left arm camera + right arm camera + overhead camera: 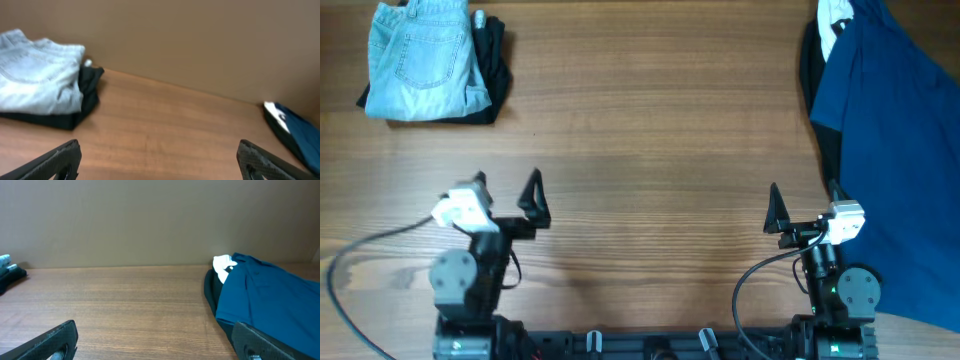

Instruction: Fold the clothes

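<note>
The light-blue denim pants (420,55) lie folded at the table's far left corner, a stitched back pocket facing up, on top of a black folded garment (492,60). They also show in the left wrist view (37,72). My left gripper (507,192) is open and empty near the front left, well short of the pants. My right gripper (804,205) is open and empty near the front right. In the wrist views the left fingertips (157,160) and the right fingertips (155,340) stand wide apart, all over bare wood but one right fingertip, which is over the dark cloth's edge.
A large dark navy-blue cloth (895,130) covers the table's right side, beside my right gripper, with a black and white piece (828,25) under its far edge. It also shows in the right wrist view (270,295). A brown wall stands behind the table.
</note>
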Robot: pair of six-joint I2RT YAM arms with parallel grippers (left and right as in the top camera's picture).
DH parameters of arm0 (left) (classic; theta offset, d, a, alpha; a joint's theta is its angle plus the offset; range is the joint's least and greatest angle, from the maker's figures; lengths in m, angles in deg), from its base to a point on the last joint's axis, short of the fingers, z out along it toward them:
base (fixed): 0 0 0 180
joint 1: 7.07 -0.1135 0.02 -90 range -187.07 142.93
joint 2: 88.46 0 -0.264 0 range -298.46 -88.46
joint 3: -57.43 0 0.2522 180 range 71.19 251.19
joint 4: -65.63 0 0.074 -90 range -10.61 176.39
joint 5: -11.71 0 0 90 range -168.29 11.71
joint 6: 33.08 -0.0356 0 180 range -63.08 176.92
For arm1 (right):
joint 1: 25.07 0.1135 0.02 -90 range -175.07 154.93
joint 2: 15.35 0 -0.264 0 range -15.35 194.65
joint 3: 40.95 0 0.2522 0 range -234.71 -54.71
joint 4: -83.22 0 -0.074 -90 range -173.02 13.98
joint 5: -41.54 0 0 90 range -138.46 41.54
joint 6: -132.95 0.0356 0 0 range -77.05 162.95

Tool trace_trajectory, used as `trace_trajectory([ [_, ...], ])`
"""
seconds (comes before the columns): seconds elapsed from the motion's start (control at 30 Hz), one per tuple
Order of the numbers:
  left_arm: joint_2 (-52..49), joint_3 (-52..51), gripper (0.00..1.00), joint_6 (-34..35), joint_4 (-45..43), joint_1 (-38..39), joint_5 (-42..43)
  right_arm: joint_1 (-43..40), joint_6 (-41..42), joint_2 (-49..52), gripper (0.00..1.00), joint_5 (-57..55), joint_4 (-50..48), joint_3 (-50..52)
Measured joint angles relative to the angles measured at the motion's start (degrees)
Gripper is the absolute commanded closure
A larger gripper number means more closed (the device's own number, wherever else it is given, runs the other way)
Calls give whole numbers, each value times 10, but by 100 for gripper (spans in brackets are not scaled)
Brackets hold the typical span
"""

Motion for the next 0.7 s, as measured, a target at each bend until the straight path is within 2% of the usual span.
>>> trace_trajectory([
  [0.13, 63, -65, 0, 0, -5, 4, 7, 0, 0, 0, 0, 0, 0, 0],
  [0.4, 133, -120, 0, 0, -7, 5, -4, 0, 0, 0, 0, 0, 0, 0],
  [0.7, 166, -129, 0, -4, 15, 5, -27, 0, 0, 0, 0, 0, 0, 0],
])
